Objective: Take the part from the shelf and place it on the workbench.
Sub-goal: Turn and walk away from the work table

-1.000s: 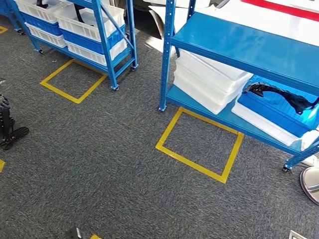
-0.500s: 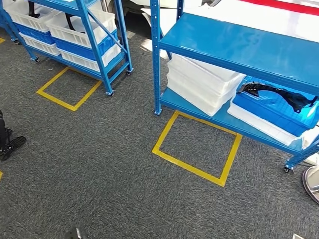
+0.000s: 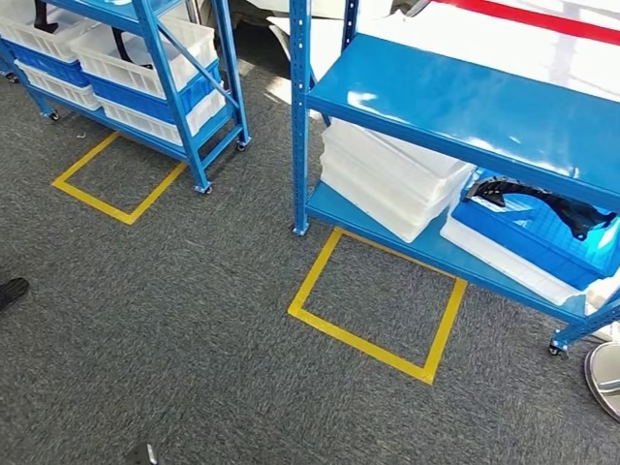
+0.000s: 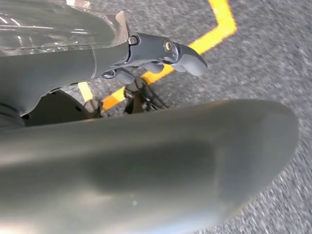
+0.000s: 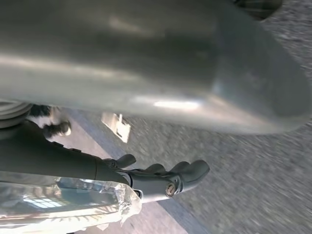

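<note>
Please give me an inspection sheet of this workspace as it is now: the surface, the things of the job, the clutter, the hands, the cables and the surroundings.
Surface: grey carpet floor with a yellow tape square in front of the near blue shelf; workbench: nothing seen.
Job's things: black part lies in a blue bin on the lower level of the near shelf.
Clutter: stacked white bins beside the blue bin; a dark object at the floor's left edge.
Hands: left hand and right hand hang above the carpet, holding nothing; fingers look loosely extended.
Cables: nothing seen.
Surroundings: second blue shelf with bins, another tape square before it.
</note>
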Available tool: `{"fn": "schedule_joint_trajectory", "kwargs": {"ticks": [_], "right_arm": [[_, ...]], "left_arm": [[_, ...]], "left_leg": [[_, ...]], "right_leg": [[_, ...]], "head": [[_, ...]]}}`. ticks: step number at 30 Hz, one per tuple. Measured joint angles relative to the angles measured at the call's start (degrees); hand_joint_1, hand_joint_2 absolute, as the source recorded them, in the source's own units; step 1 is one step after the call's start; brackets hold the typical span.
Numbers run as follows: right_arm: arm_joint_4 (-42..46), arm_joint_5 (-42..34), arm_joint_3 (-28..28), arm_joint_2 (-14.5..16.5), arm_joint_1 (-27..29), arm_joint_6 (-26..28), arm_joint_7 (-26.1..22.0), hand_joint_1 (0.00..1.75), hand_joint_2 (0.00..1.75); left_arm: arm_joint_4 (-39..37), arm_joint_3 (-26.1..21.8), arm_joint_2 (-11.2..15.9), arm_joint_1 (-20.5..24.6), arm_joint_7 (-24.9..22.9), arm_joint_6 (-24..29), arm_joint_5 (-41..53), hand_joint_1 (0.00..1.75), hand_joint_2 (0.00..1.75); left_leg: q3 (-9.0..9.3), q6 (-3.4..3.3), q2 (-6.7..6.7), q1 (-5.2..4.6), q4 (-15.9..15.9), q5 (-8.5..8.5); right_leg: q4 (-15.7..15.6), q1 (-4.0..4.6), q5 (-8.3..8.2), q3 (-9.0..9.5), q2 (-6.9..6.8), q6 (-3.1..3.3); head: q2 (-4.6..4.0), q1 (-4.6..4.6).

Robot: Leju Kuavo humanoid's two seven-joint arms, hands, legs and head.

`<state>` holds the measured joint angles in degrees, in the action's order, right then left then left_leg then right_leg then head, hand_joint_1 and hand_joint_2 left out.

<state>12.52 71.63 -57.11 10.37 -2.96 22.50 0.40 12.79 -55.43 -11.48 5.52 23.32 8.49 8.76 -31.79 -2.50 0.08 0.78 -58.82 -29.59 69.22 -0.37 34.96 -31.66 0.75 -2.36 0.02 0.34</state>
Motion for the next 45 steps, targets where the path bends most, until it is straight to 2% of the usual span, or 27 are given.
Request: {"fn": "schedule_joint_trajectory", "kwargs": {"ticks": [2,3,4,5,6,7,8,9,11,12,14,16,18,19,20,21,22,23,24,25,29,30,34,39,41,43,45], "right_arm": [[0.00,0.16,0.00,-0.03,0.12,0.07,0.05,0.00,0.00],[0.00,0.24,0.00,-0.06,0.20,0.13,0.09,0.00,0.00],[0.00,0.30,0.00,-0.10,0.26,0.20,0.14,0.00,0.00],[0.00,0.37,0.00,-0.15,0.32,0.25,0.17,0.00,0.00],[-0.03,0.42,0.00,-0.19,0.49,0.28,0.20,0.00,0.00],[-0.05,0.48,0.01,-0.22,0.57,0.31,0.23,0.00,0.00],[-0.08,0.54,0.03,-0.23,0.58,0.33,0.25,0.00,0.00],[-0.10,0.57,0.08,-0.24,0.56,0.36,0.27,0.00,0.00],[-0.08,0.68,0.22,-0.26,0.45,0.43,0.28,0.00,0.00],[-0.07,0.75,0.28,-0.27,0.50,0.46,0.28,0.00,0.00],[-0.05,0.92,0.34,-0.29,0.46,0.51,0.28,0.00,0.00],[-0.07,1.08,0.41,-0.28,0.32,0.51,0.27,0.00,0.00],[-0.07,1.12,0.45,-0.28,0.27,0.50,0.22,0.00,0.00],[-0.07,1.11,0.46,-0.29,0.27,0.49,0.18,0.00,0.00],[-0.07,1.06,0.46,-0.29,0.26,0.48,0.09,0.00,0.00],[-0.08,0.93,0.46,-0.27,0.32,0.44,-0.02,0.00,0.00],[-0.13,0.74,0.46,-0.22,0.33,0.40,-0.12,0.00,0.00],[-0.16,0.51,0.45,-0.17,0.29,0.36,-0.27,0.00,0.00],[-0.19,0.30,0.45,-0.13,0.25,0.33,-0.39,0.00,0.00],[-0.21,0.15,0.44,-0.12,0.16,0.33,-0.50,0.00,0.00],[-0.20,-0.26,0.43,-0.16,0.12,0.34,-0.73,0.00,0.00],[-0.20,-0.44,0.40,-0.16,0.09,0.33,-0.74,0.00,0.00],[-0.20,-0.97,0.22,-0.18,0.05,0.30,-0.77,0.00,0.00],[-0.22,-1.20,0.05,-0.14,0.03,0.28,-0.89,0.00,0.00],[-0.20,-1.31,-0.13,-0.15,0.01,0.26,-0.90,0.00,0.00],[-0.17,-1.42,-0.28,-0.17,-0.03,0.23,-0.90,0.00,0.00],[-0.18,-1.48,-0.37,-0.18,-0.03,0.19,-0.86,0.00,0.00]], "left_arm": [[0.00,-0.01,-0.02,-0.03,0.00,0.01,0.00,0.00,0.00],[0.00,-0.01,-0.02,-0.09,0.00,0.02,-0.01,0.00,0.00],[0.00,-0.02,-0.03,-0.13,0.00,0.03,-0.01,0.00,0.00],[0.00,-0.02,-0.04,-0.15,0.00,0.03,-0.02,0.00,0.00],[-0.01,-0.02,-0.05,-0.10,0.00,0.03,-0.01,0.00,0.00],[-0.01,-0.02,-0.06,-0.04,0.00,0.03,0.11,0.00,0.00],[-0.01,-0.02,-0.08,0.04,-0.02,0.03,0.21,0.00,0.00],[-0.01,-0.02,-0.10,0.10,-0.03,0.03,0.26,0.00,0.00],[0.00,-0.02,-0.16,0.21,-0.04,0.03,0.24,0.00,0.00],[0.00,-0.02,-0.17,0.25,-0.03,0.03,0.19,0.00,0.00],[0.00,-0.02,-0.17,0.29,-0.01,0.03,0.23,0.00,0.00],[0.00,-0.02,-0.17,0.25,-0.09,0.16,0.31,0.00,0.00],[0.00,-0.02,-0.17,0.22,-0.45,0.49,0.33,0.00,0.00],[0.00,-0.02,-0.17,0.21,-0.67,0.74,0.33,0.00,0.00],[0.00,-0.02,-0.17,0.20,-0.92,1.07,0.33,0.00,0.00],[0.00,-0.03,-0.16,0.17,-1.19,1.46,0.33,0.00,0.00],[0.00,-0.03,-0.14,0.14,-1.44,1.91,0.34,0.00,0.00],[0.00,-0.04,-0.13,0.13,-1.68,2.32,0.34,0.00,0.00],[0.00,-0.04,-0.11,0.12,-1.84,2.63,0.29,0.00,0.00],[0.00,-0.04,-0.10,0.13,-1.89,2.85,0.23,0.00,0.00],[0.00,-0.04,-0.16,0.23,-1.81,3.13,0.16,0.00,0.00],[0.00,-0.04,-0.18,0.27,-1.77,3.15,0.18,0.00,0.00],[0.00,-0.04,-0.19,0.34,-1.64,3.28,0.18,0.00,0.00],[0.00,-0.04,-0.19,0.38,-1.60,3.29,0.18,0.00,0.00],[0.00,-0.04,-0.22,0.43,-1.59,3.29,0.18,0.00,0.00],[0.00,-0.04,-0.26,0.47,-1.58,3.29,0.18,0.00,0.00],[0.00,-0.04,-0.27,0.45,-1.58,3.29,0.18,0.00,0.00]], "left_leg": [[1.95,0.24,-0.06,0.38,0.25,-1.35],[3.08,0.44,-0.11,0.59,0.27,-2.17],[4.30,0.67,-0.16,0.80,0.27,-3.03],[5.54,0.95,-0.18,0.98,0.29,-3.92],[6.69,1.23,-0.18,1.10,0.30,-4.79],[7.51,1.56,-0.18,1.14,0.42,-5.53],[8.09,1.99,-0.18,1.15,0.74,-6.12],[8.54,2.43,-0.16,1.11,1.00,-6.38],[8.88,3.28,-0.12,1.11,0.78,-5.88],[8.44,3.50,-0.10,1.11,-0.79,-5.26],[5.19,3.58,-0.10,1.06,-6.82,-5.29],[0.42,3.51,-0.10,0.83,-13.08,-8.38],[-2.86,3.41,-0.10,0.64,-14.77,-11.28],[-3.53,3.23,-0.10,0.55,-13.47,-10.77],[-3.68,2.92,-0.10,0.43,-10.96,-8.54],[-3.63,2.52,-0.08,0.25,-7.84,-4.93],[-3.60,2.20,-0.07,0.03,-5.21,-2.16],[-3.58,1.97,-0.08,-0.16,-3.46,0.04],[-3.64,1.84,-0.09,-0.33,-2.66,1.12],[-3.57,1.86,-0.14,-0.39,-2.46,1.02],[-3.21,1.75,-0.32,-0.43,-1.74,1.57],[-3.20,1.60,-0.32,-0.48,-1.74,1.46],[-3.08,0.98,-0.32,-0.66,-1.76,1.05],[-2.97,0.36,-0.31,-1.09,-1.81,0.79],[-2.76,-0.01,-0.24,-0.91,-1.53,0.87],[-2.41,-0.38,0.02,-0.50,-1.18,0.95],[-2.24,-0.53,0.36,-0.35,-1.11,0.88]], "right_leg": [[3.99,-0.33,2.71,-4.63,-0.09,-0.49],[3.91,-0.46,3.31,-6.04,-0.15,-0.73],[2.32,-0.57,2.61,-6.73,-0.23,-0.95],[-0.46,-0.64,0.35,-6.89,-0.38,-1.13],[-3.57,-0.68,-3.50,-6.94,-0.65,-1.14],[-5.98,-0.58,-6.36,-6.91,-0.97,-0.87],[-7.45,-0.43,-8.62,-6.95,-1.15,-0.29],[-8.07,-0.26,-9.58,-7.01,-1.23,0.44],[-8.50,-0.21,-8.88,-6.31,-0.96,1.78],[-9.02,-0.30,-8.56,-5.59,-0.86,2.26],[-9.92,-0.47,-7.91,-3.92,-0.67,3.09],[-10.20,-0.31,-7.01,-2.59,-0.45,3.59],[-10.20,-0.14,-5.95,-1.23,-0.12,3.70],[-10.20,-0.05,-5.35,-0.39,0.04,3.66],[-10.20,0.02,-4.71,0.51,0.15,3.58],[-10.22,0.08,-4.07,1.29,0.21,3.45],[-10.15,0.16,-3.50,1.96,0.30,3.23],[-10.08,0.22,-2.99,2.28,0.36,2.92],[-10.11,0.27,-2.63,2.46,0.42,2.58],[-10.15,0.31,-2.36,2.66,0.45,2.31],[-11.23,0.31,-2.48,3.32,0.36,2.85],[-11.53,0.30,-2.46,3.48,0.36,2.73],[-12.37,0.20,-2.38,3.99,0.35,2.03],[-12.79,-0.25,-2.35,4.23,0.37,0.70],[-12.51,-0.33,-2.03,4.27,0.33,0.22],[-9.05,-0.35,0.00,2.86,0.09,-0.14],[-1.44,-0.51,3.41,-1.03,-0.08,-0.32]], "head": [[0.00,0.03],[0.00,0.04],[0.00,0.05],[0.00,0.05],[0.00,0.07],[0.00,0.12],[0.00,0.13],[0.00,0.17],[0.00,0.14],[0.00,0.15],[0.00,0.02],[0.00,-0.07],[0.00,-0.07],[0.00,-0.08],[0.00,-0.08],[0.00,-0.08],[0.00,-0.01],[0.00,0.00],[0.00,0.05],[0.00,0.07],[0.00,0.08],[0.00,0.08],[0.00,0.07],[0.00,0.07],[0.00,0.07],[0.00,0.10],[0.00,0.14]]}}
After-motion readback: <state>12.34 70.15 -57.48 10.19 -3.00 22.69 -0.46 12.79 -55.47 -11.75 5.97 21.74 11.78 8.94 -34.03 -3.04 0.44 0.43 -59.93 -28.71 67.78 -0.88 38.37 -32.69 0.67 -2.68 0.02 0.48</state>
